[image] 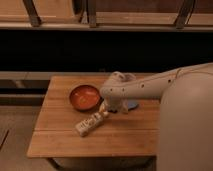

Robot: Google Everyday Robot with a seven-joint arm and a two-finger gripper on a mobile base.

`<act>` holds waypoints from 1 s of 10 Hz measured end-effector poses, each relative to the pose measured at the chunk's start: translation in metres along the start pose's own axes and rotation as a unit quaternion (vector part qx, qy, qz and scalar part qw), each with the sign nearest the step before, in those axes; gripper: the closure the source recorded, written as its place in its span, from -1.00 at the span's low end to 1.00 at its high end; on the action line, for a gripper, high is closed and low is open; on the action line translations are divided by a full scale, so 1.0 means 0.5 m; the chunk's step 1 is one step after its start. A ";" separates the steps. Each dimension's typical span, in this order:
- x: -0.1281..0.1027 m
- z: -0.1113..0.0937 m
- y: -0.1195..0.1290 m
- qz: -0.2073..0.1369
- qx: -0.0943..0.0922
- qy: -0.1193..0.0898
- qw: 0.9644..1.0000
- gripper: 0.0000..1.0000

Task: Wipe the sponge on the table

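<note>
The table (60,140) has a light-brown plank top. My pale arm reaches in from the right, over its middle. The gripper (107,111) points down at the tabletop, to the right of the orange bowl and the carton. A pale-blue patch, the sponge (131,105), shows on the table just right of the wrist, mostly hidden under the arm. I cannot tell whether the gripper touches the sponge.
An orange bowl (84,96) sits on the table left of the gripper. A tan-and-white carton (90,123) lies slanted in front of it, its end close to the gripper. A dark wall with a ledge runs behind the table.
</note>
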 end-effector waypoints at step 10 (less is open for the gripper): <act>-0.175 0.065 -0.154 0.024 -0.091 -0.101 0.990 -0.60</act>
